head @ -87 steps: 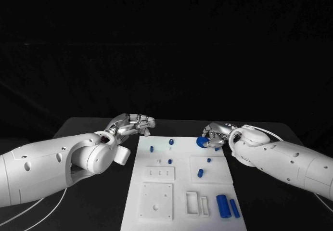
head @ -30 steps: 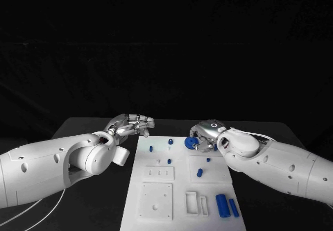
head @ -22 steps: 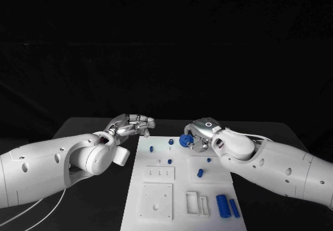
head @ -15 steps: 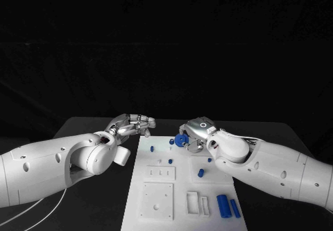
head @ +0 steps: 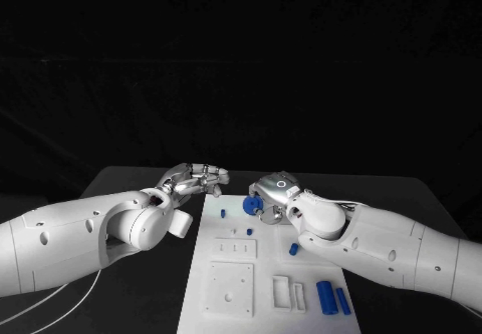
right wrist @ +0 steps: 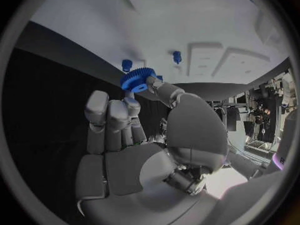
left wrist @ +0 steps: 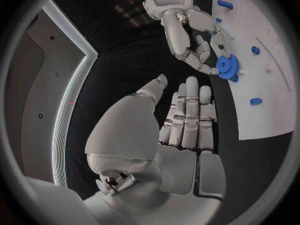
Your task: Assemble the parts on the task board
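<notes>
A black surface (head: pixel 131 182) under a dark backdrop carries the white task board (head: pixel 263 268), which runs from 12 to 6 o'clock between the two arms. The right hand (head: pixel 269 197) hangs over the board's far end, its fingers (right wrist: pixel 139 106) pinching a blue gear (head: pixel 252 204) by its rim. In the right wrist view the gear (right wrist: pixel 139 80) sits just beside a short blue peg (right wrist: pixel 127 64) standing in the board, with a second peg (right wrist: pixel 177 56) a little further off. The gear's flat face looks tilted rather than level, so seating it probably calls for turning its bore axis upright over the nearer peg. The left hand (head: pixel 193 179) hovers off the board's far left corner, at about 10 o'clock from the gear, fingers (left wrist: pixel 190 112) released and holding nothing; the right hand is plainly the nearer one.
</notes>
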Tool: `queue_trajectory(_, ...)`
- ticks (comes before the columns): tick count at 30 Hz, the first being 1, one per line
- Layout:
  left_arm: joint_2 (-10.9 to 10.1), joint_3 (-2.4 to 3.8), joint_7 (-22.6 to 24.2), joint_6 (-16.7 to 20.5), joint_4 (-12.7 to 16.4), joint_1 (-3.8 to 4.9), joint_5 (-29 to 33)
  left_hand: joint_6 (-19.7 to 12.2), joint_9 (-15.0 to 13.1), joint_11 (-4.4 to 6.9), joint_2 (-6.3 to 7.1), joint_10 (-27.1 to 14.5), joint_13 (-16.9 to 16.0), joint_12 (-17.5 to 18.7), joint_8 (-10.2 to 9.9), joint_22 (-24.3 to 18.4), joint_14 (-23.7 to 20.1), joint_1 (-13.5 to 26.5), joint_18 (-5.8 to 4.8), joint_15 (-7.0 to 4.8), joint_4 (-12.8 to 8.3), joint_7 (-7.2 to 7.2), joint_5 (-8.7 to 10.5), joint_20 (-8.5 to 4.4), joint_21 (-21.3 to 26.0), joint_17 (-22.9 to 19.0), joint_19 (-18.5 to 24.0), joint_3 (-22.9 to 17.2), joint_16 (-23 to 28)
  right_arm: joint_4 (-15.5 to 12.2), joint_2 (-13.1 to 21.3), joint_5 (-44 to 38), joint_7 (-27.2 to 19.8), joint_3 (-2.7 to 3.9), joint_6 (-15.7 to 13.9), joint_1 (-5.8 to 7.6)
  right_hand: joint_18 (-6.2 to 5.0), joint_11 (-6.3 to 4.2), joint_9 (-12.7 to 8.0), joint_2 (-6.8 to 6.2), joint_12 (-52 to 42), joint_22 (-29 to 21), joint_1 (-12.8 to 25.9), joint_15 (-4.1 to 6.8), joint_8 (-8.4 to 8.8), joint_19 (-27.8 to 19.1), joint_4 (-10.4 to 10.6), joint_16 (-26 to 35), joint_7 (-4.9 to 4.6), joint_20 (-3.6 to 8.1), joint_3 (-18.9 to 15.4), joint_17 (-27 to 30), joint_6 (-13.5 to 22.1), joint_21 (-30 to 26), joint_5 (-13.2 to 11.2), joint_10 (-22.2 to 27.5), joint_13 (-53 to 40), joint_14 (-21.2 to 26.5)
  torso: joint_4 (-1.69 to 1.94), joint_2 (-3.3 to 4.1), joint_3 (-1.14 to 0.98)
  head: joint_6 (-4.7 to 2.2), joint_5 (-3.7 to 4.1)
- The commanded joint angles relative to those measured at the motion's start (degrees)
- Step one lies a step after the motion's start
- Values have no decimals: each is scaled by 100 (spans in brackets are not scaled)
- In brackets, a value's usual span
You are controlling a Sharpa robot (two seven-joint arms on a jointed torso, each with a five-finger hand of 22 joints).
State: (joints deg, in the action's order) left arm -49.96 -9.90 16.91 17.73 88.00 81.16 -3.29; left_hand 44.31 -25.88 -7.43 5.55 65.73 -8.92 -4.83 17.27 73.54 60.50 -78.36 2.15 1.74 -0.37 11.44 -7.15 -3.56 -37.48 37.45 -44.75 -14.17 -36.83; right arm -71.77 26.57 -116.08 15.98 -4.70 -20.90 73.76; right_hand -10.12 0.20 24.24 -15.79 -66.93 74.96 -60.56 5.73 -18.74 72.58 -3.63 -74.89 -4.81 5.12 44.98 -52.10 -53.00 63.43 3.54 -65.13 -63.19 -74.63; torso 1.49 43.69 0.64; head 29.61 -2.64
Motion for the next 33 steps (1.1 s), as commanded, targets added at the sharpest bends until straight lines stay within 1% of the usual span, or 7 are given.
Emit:
queue_trajectory(1,22,5,41,-41,6,11,-14,-25,-10,-11,12,13,-8,35,-30,-9,-34,67,101,-9,-34,-15,-28,-43,-29,-7,15,-13,-25,47,-64,-100,13,-21,26,-18,-488,1,9,-47,28,78,-12,26,-23,57,37,35,-183,-1,-12,-7,-164,21,-17,-44,7,-15,14,1,9,15,-9)
queue_trajectory(5,34,6,41,-44,6,12,-14,-24,-10,-11,11,15,-10,38,-31,-10,-35,75,100,-9,-45,-15,-28,-43,-32,-7,16,-21,-25,133,-134,-76,-14,-49,68,-53,-488,1,8,-45,29,78,-13,26,-21,57,39,36,-183,-1,-11,-7,-163,21,-14,-44,8,-15,26,6,11,21,-12)
queue_trajectory(7,34,6,41,-44,7,12,-14,-25,-11,-12,11,15,-11,40,-32,-11,-35,80,100,-9,-51,-15,-28,-43,-33,-8,16,-25,-25,171,-157,-74,-19,-58,68,-69,-488,2,8,-44,30,78,-14,26,-20,57,40,37,-183,-2,-11,-7,-161,21,-13,-44,8,-15,17,0,3,35,-24)
queue_trajectory(11,38,6,41,-43,8,12,-14,-24,-12,-12,10,17,-14,44,-33,-14,-35,93,100,-9,-68,-15,-28,-43,-36,-8,18,-35,-26,270,-221,-61,-41,-82,90,-92,-488,2,7,-42,31,79,-14,25,-17,57,43,39,-184,-2,-13,-7,-158,21,-10,-44,8,-15,5,-1,2,44,-49)
queue_trajectory(20,49,7,40,-39,13,13,-15,-23,-14,-12,9,20,-20,52,-35,-18,-36,122,100,-8,-105,-15,-28,-43,-44,-9,20,-60,-27,414,-310,-4,-78,-120,142,-116,-488,5,4,-38,35,79,-12,23,-11,55,48,43,-187,-4,-20,-8,-149,21,-7,-43,9,-14,5,-2,-2,59,-79)
queue_trajectory(28,58,7,41,-40,13,13,-15,-23,-16,-12,9,23,-25,58,-38,-23,-35,149,99,-8,-139,-15,-29,-43,-50,-10,22,-82,-29,450,-349,21,-104,-165,159,-118,-488,12,-4,-39,47,79,-11,17,9,46,50,54,-195,-7,-38,-7,-120,18,1,-31,12,-11,-4,-2,-7,79,-95)
queue_trajectory(33,60,7,39,-41,19,13,-15,-24,-17,-12,9,24,-28,61,-40,-26,-35,167,99,-8,-158,-14,-29,-43,-53,-11,23,-95,-29,458,-364,74,-109,-173,157,-118,-488,25,-16,-37,62,78,-34,5,38,31,43,71,-210,-9,-40,-6,-75,11,44,-15,14,-10,-6,-2,-9,82,-98)
